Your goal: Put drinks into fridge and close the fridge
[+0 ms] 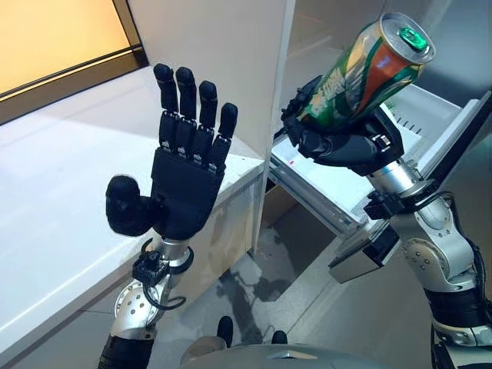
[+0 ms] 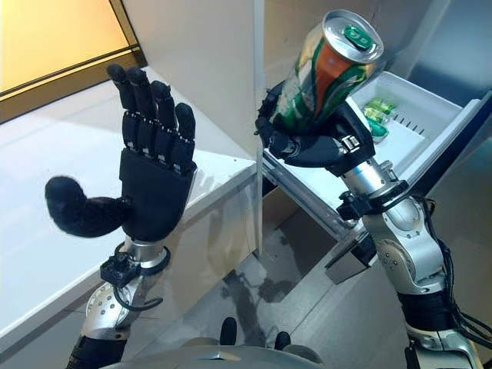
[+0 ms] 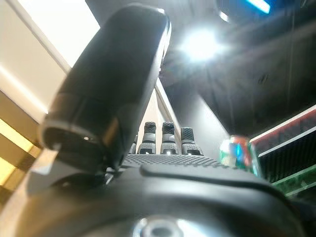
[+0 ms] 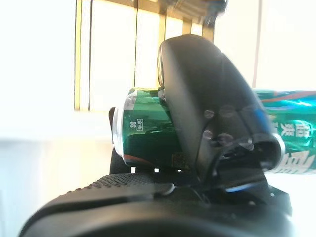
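Observation:
My right hand (image 1: 350, 142) is shut on a green and orange can (image 1: 369, 69), held tilted in the air in front of the open fridge. The can also shows in the right eye view (image 2: 323, 69), in the right wrist view (image 4: 148, 133) under the thumb, and past my left hand's fingers in the left wrist view (image 3: 238, 154). My left hand (image 1: 184, 165) is raised upright, fingers straight and thumb out, empty, over the white counter's corner. The fridge's open drawer (image 2: 415, 115) holds green drinks (image 2: 377, 115).
A white counter (image 1: 54, 200) runs along the left, with a dark-framed window (image 1: 61, 38) behind it. A white fridge wall panel (image 1: 231, 69) stands upright between the counter and the fridge opening. Grey floor (image 1: 307, 292) lies below.

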You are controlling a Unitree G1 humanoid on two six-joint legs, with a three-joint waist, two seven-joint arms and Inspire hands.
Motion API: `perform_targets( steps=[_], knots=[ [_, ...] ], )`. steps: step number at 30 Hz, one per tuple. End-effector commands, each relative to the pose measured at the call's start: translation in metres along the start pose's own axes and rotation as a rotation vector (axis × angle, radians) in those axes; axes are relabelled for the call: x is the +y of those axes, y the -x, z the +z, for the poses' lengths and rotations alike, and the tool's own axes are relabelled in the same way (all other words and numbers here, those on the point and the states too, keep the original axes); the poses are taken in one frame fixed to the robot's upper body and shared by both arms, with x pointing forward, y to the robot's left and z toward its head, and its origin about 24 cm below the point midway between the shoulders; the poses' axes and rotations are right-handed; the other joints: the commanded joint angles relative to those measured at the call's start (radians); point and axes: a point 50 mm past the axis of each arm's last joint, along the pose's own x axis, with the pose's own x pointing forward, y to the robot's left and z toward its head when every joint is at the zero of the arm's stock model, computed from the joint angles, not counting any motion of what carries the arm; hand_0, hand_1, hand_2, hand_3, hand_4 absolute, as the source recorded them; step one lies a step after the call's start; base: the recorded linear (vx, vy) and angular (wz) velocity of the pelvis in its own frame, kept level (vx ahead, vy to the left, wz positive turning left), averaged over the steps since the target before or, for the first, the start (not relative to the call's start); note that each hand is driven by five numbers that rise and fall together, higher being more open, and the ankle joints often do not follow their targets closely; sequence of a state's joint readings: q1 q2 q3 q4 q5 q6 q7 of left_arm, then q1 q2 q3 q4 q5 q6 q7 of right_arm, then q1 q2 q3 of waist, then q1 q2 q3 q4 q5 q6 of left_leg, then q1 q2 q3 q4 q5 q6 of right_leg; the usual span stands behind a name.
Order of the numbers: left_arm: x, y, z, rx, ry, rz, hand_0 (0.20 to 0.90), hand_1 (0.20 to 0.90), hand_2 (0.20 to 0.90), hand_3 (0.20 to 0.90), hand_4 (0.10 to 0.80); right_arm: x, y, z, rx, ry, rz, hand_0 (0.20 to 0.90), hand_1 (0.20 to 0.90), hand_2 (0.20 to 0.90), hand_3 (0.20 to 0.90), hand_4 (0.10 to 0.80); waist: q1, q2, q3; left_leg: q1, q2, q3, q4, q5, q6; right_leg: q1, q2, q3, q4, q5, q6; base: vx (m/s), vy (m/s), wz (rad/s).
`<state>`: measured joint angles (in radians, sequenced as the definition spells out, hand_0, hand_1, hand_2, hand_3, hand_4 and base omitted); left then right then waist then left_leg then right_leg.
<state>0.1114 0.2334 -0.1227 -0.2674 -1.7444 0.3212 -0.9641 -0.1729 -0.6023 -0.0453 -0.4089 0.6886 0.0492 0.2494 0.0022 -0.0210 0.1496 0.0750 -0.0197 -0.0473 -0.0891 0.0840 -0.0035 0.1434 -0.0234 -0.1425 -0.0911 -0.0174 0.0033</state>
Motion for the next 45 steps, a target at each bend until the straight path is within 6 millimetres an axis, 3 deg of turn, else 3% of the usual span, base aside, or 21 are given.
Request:
perform_targets(
  steps=[1, 6, 13, 20, 21, 23, 30, 33, 36, 45],
  knots=[
    [0.003, 0.018, -0.013, 0.053, 0.132, 0.046, 0.9, 0.9, 0.9, 0.9, 0.8, -0.005, 0.0, 0.064, -0.371, 0.063, 0.013, 0.3, 0.3, 0.3, 0.2, 0.1, -0.013, -0.022, -0.099, 0.044, -0.003, 0.052, 0.002, -0.149, -0.005, -0.044, -0.021, 0.055, 0.004, 0.045, 0.085, -0.028, -0.003, -0.07],
    [0.018, 0.067, -0.046, 0.26, 0.215, 0.282, 0.9, 0.9, 0.9, 0.9, 0.8, -0.019, 0.012, 0.062, -0.344, 0.06, -0.028, 0.3, 0.3, 0.3, 0.2, 0.1, -0.027, -0.024, -0.092, 0.042, 0.001, 0.074, 0.002, -0.15, -0.004, -0.05, -0.019, 0.06, 0.004, 0.048, 0.09, -0.021, -0.001, -0.12],
    [0.019, 0.115, -0.075, 0.563, 0.355, 0.52, 0.9, 0.9, 0.9, 0.9, 0.8, -0.031, 0.021, 0.061, -0.316, 0.062, -0.048, 0.3, 0.3, 0.3, 0.2, 0.1, -0.057, -0.012, -0.086, 0.041, 0.003, 0.095, 0.002, -0.161, -0.002, -0.062, -0.015, 0.078, 0.004, 0.047, 0.099, 0.011, 0.012, -0.07],
    [0.023, 0.171, -0.071, 0.473, 0.349, 0.962, 0.9, 0.9, 0.9, 0.9, 0.8, -0.038, 0.036, 0.054, -0.199, 0.061, -0.066, 0.3, 0.3, 0.3, 0.2, 0.1, -0.078, -0.015, -0.087, 0.037, 0.003, 0.122, 0.002, -0.163, 0.005, -0.077, -0.009, 0.099, 0.004, 0.05, 0.102, 0.023, 0.012, -0.1],
    [0.024, 0.175, -0.07, 0.463, 0.331, 1.002, 0.9, 0.9, 0.9, 0.9, 0.8, -0.039, 0.037, 0.053, -0.19, 0.063, -0.072, 0.3, 0.3, 0.3, 0.2, 0.1, -0.079, -0.015, -0.088, 0.037, 0.003, 0.124, 0.002, -0.163, 0.005, -0.078, -0.009, 0.1, 0.004, 0.05, 0.102, 0.016, 0.001, -0.15],
    [0.023, 0.203, -0.067, 0.436, 0.278, 1.19, 0.9, 0.9, 0.9, 0.9, 0.8, -0.046, 0.045, 0.049, -0.128, 0.071, -0.129, 0.3, 0.3, 0.3, 0.2, 0.1, -0.084, -0.021, -0.087, 0.036, 0.003, 0.132, 0.002, -0.164, 0.009, -0.081, -0.007, 0.107, 0.004, 0.05, 0.104, 0.017, -0.007, -0.18],
    [0.019, 0.248, -0.044, 0.384, 0.066, 1.56, 0.9, 0.9, 0.9, 0.9, 0.8, -0.062, 0.055, 0.053, -0.066, 0.227, -0.239, 0.3, 0.3, 0.3, 0.2, 0.1, -0.098, -0.033, -0.089, 0.035, 0.003, 0.152, 0.002, -0.163, 0.012, -0.088, -0.002, 0.119, 0.004, 0.055, 0.109, 0.029, -0.002, -0.13],
    [0.015, 0.272, -0.018, 0.443, -0.224, 1.751, 0.9, 0.9, 0.9, 0.9, 0.8, -0.07, 0.043, 0.061, -0.036, 0.439, -0.266, 0.3, 0.3, 0.3, 0.2, 0.1, -0.091, -0.04, -0.088, 0.036, 0.004, 0.163, 0.002, -0.161, 0.012, -0.09, -0.002, 0.115, 0.004, 0.057, 0.111, 0.051, 0.002, -0.21],
    [0.009, 0.284, -0.003, 0.6, -0.439, 1.882, 0.9, 0.9, 0.9, 0.9, 0.8, -0.074, 0.03, 0.066, -0.008, 0.523, -0.239, 0.3, 0.3, 0.3, 0.2, 0.1, -0.078, -0.05, -0.088, 0.036, 0.005, 0.168, 0.002, -0.158, 0.009, -0.09, -0.003, 0.107, 0.004, 0.059, 0.113, 0.054, -0.021, -0.17],
    [-0.021, 0.32, 0.005, 0.939, -0.613, 2.117, 0.9, 0.9, 0.9, 0.9, 0.8, -0.088, -0.022, 0.069, 0.137, 0.65, -0.091, 0.3, 0.3, 0.3, 0.2, 0.1, -0.008, -0.096, -0.081, 0.038, 0.015, 0.167, 0.002, -0.149, 0.001, -0.08, -0.013, 0.054, 0.004, 0.062, 0.123, 0.083, -0.042, -0.06]
  ],
)
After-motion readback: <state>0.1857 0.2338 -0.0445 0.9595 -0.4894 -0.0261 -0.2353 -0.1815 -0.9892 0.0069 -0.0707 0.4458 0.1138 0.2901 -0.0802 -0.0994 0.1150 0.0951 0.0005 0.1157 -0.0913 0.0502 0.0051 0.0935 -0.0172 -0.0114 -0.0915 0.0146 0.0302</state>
